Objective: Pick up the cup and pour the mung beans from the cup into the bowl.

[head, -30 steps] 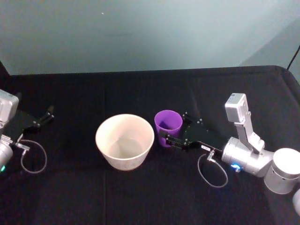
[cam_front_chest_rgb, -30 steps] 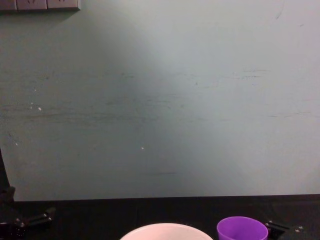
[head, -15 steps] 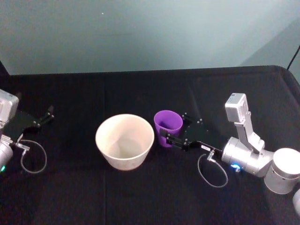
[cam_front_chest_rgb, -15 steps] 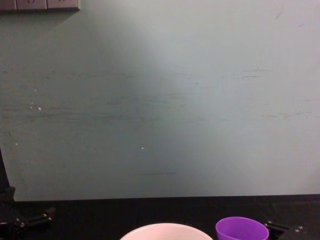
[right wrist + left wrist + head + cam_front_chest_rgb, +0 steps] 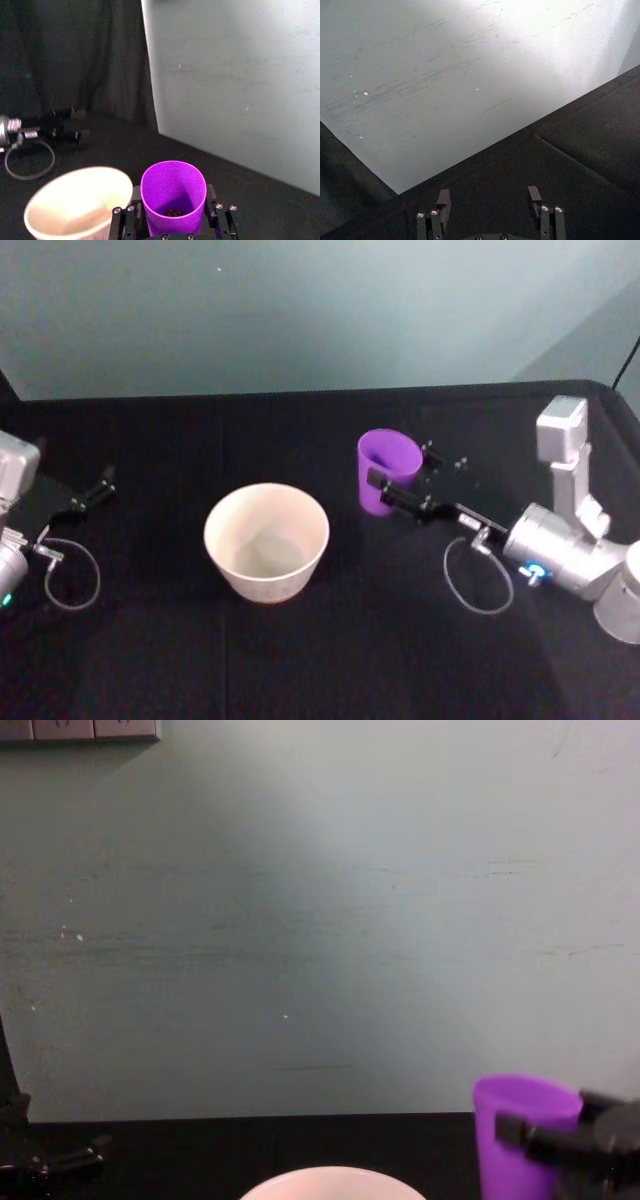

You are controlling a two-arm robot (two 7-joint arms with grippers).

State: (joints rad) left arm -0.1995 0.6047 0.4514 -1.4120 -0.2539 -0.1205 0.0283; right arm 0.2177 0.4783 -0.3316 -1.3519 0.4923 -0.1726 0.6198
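If the cup [image 5: 386, 466] tips before its mouth passes the rim of the bowl [image 5: 266, 576], the mung beans [image 5: 173, 212] would likely scatter on the table [image 5: 300, 665]. The right hand [image 5: 400, 470], reaching in low from the right, clamps the upright cup beside the bowl, apart from it; the left hand [image 5: 93, 491] rests parked far left, fingers spread.

We extend our right hand [image 5: 403, 464] in from the right, its fingers [image 5: 211, 194] clamped on opposite sides of the upright cup [image 5: 376, 495], with the silver wrist [image 5: 552, 558] trailing behind it. Our left hand [image 5: 100, 485] lies parked low at the far left, its own fingers spread apart.
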